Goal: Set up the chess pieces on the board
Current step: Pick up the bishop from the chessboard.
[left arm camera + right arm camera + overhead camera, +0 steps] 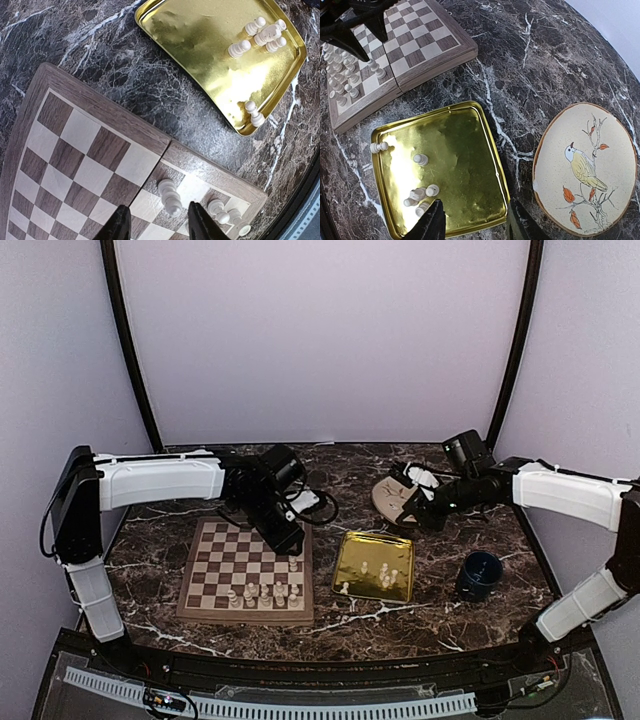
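Wooden board (pixel 240 565) lies lower left in the top view, chess pieces (pixel 265 592) rowed along its near edge. The left gripper (pixel 157 207) hangs spread above it, one piece (pixel 170 196) standing between its fingers. More pieces lie in the gold tray (pixel 460 145), just left of the right gripper (pixel 472 217), fingers parted.

Counted 1 board (pixel 225 565), 1 gold tray (pixel 396 550), 1 blue cup (pixel 479 574) and 1 bird plate (pixel 585 170). The pieces (pixel 170 196) were all cream. About 6 were on the tray and roughly 9–10 on the board. Both groups were too bunched for an exact count.
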Tool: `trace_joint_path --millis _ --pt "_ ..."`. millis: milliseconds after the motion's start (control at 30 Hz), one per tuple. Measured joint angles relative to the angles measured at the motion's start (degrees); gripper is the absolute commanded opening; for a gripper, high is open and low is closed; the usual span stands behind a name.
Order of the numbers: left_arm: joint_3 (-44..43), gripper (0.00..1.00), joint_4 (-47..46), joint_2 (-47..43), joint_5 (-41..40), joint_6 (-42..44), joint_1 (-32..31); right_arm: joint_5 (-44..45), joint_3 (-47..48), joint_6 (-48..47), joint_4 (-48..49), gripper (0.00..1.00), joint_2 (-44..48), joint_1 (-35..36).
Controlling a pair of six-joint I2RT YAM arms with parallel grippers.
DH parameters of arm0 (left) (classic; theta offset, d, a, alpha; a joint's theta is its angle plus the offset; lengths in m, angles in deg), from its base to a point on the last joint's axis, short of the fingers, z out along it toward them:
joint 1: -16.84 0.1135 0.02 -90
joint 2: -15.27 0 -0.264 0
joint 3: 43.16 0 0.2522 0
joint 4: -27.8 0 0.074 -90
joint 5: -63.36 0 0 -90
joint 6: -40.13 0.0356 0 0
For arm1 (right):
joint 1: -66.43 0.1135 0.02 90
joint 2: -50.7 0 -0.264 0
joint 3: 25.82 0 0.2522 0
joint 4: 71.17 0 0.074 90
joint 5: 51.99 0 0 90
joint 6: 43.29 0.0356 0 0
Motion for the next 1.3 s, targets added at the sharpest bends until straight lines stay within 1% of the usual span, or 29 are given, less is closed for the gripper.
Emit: trace_joint_path --millis 333,667,900,1167,1300 --pt "-2.0 0.39 1.4 3.7 0.3 0.1 -0.5 -1.0 0.0 -1.1 0.1 0.43 -0.3 0.0" --pt "-2.0 0.27 2.6 5.7 -0.7 0.3 -1.4 -1.6 0.0 -1.2 0.0 0.43 -0.8 0.0" --pt "-2.0 0.15 3.8 5.9 -1.7 0.3 -1.5 -1.7 0.0 -1.3 0.0 0.43 -0.9 0.0" --pt "-2.1 0.12 5.0 5.5 -5.5 -0.4 -1.5 -2.1 0.0 -1.4 0.0 0.43 -1.4 0.0" --pt "0.4 0.12 5.5 2.1 -8.4 -2.3 -0.8 -2.3 0.0 -1.5 -0.1 0.43 -1.6 0.0"
